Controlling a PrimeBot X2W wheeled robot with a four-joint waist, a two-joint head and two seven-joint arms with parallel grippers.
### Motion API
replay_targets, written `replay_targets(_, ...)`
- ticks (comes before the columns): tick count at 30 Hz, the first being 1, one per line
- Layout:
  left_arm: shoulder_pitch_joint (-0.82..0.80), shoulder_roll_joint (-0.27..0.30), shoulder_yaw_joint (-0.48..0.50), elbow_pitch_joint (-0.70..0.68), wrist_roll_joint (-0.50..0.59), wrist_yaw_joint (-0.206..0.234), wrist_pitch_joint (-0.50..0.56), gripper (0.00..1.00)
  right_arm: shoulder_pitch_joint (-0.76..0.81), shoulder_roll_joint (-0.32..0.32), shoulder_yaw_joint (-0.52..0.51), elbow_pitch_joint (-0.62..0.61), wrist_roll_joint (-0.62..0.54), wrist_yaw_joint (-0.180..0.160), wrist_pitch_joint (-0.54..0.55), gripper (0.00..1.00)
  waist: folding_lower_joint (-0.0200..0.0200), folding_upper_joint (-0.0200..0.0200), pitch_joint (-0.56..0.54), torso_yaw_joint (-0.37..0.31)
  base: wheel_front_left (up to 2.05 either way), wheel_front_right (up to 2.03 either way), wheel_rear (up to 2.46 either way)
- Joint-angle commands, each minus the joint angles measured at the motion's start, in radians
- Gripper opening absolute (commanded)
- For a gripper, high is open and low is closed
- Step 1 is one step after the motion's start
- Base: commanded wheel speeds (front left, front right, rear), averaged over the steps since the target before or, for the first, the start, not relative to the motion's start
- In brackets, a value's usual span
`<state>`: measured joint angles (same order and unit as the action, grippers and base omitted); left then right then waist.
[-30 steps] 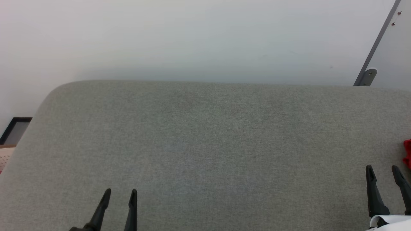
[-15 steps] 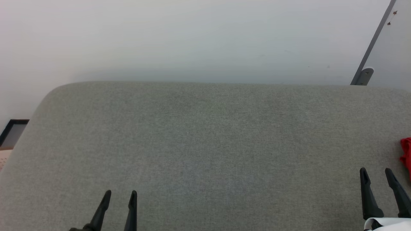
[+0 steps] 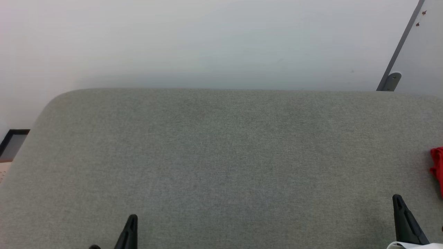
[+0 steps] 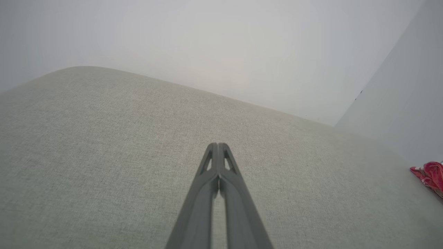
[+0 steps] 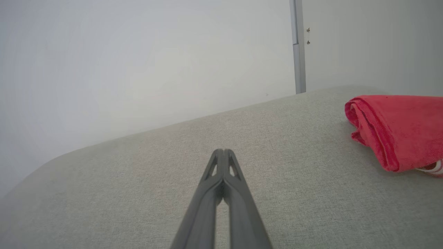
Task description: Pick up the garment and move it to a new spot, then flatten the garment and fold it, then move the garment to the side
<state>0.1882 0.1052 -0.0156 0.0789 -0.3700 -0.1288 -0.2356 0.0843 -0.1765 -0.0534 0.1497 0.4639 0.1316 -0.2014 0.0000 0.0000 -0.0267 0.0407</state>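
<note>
Head view: garment (image 3: 437, 169) far rt, wall (image 3: 207, 41) beyond

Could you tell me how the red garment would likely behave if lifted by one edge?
The garment would probably go floppy and unfold, since its layers curve in a soft, rounded fold. It looks thin, so likely light. On the woven grey surface it may drag rather than slide freely.
</note>
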Motion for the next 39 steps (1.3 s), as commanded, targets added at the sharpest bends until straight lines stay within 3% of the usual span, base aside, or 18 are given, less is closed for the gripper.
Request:
replay_targets(1,-0.032,0.007,0.006,-0.007,-0.06,0.001,0.01,0.0,-0.031,0.0,-0.007,-0.01,0.055,0.0,0.011,0.0,0.0,0.0,0.001,-0.001,0.0,0.0,0.0)
replay_targets(39,-0.154,0.001,0.032,0.071,-0.614,-0.001,0.138,0.0,-0.108,0.056,-0.033,0.035,0.544,-0.001,0.148,0.0,0.0,0.0,0.01,-0.013,0.0,0.0,0.0)
